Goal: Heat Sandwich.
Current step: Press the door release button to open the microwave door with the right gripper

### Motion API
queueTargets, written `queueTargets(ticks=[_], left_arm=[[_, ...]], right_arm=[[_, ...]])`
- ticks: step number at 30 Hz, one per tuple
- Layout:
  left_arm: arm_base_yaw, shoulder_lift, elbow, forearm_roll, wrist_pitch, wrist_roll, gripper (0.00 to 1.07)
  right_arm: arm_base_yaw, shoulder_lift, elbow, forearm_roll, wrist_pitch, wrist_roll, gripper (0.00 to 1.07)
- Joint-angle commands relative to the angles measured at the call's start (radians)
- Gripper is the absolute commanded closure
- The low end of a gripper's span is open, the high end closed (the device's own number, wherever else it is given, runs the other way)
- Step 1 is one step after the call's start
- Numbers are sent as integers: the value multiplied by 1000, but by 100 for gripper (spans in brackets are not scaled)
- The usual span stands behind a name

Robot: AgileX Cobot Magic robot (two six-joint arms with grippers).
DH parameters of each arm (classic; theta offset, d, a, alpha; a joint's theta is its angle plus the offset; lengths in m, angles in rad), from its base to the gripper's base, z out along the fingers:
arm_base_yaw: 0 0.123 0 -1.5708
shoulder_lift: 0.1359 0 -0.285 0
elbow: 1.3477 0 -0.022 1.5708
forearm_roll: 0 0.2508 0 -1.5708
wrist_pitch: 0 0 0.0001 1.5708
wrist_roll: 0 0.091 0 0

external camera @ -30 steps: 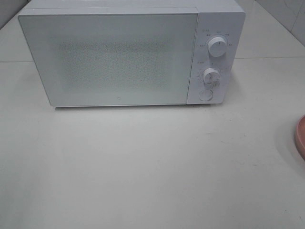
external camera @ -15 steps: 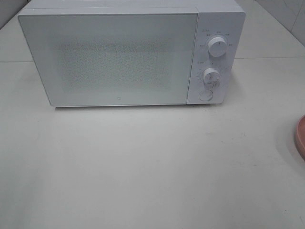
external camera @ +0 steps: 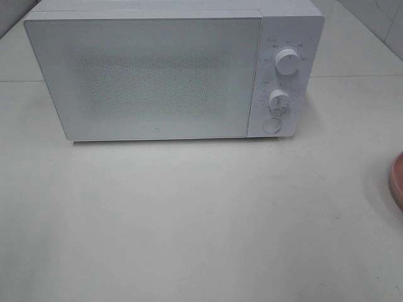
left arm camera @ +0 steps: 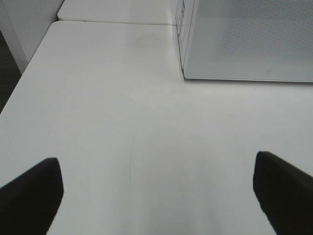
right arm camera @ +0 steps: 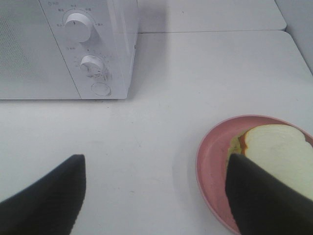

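The high view shows the microwave (external camera: pixel 176 69) at the back of the table (external camera: pixel 189 220). Its door (external camera: pixel 145 75) is shut, and two dials (external camera: pixel 287 63) and a round button (external camera: pixel 271 125) sit on its right panel. Of the plate (external camera: pixel 398 179) this view catches only a pink sliver at the right edge. The grippers show in the wrist views alone.

The right wrist view gives most of the plate, which sits on the table in front of and to the right of the microwave, well apart from it. The sandwich (right arm camera: pixel 279 147) lies on the plate, white bread uppermost, with a little yellowish filling at its edge. The right gripper (right arm camera: pixel 155 161) is spread wide with nothing between its jaws. One dark finger (right arm camera: pixel 264 196) covers part of the plate and sandwich; it seems to hang above them, though contact cannot be ruled out.

The left wrist view shows the left gripper (left arm camera: pixel 156 161) spread wide too, over bare table in front of the microwave's left front corner.
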Motion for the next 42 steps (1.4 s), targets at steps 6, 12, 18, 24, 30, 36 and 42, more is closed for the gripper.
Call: queueTargets(ticks=[6, 12, 18, 24, 30, 36, 42], left_arm=[[2, -28, 2, 0, -9, 0, 3], [2, -28, 2, 0, -9, 0, 3], [2, -28, 2, 0, -9, 0, 3], [2, -28, 2, 0, -9, 0, 3], [2, -28, 2, 0, -9, 0, 3], [2, -28, 2, 0, -9, 0, 3], [2, -28, 2, 0, -9, 0, 3]], right_arm=[[-5, 133, -4, -6, -127, -3, 31], [-5, 221, -4, -6, -210, -3, 31], [-5, 338, -4, -14, -331, -3, 31], [-5, 439, -4, -15, -439, -3, 31], [-5, 530, -4, -15, -573, -3, 31], [-5, 626, -4, -15, -681, -3, 31], [-5, 727, -4, -47, -840, -9, 31]])
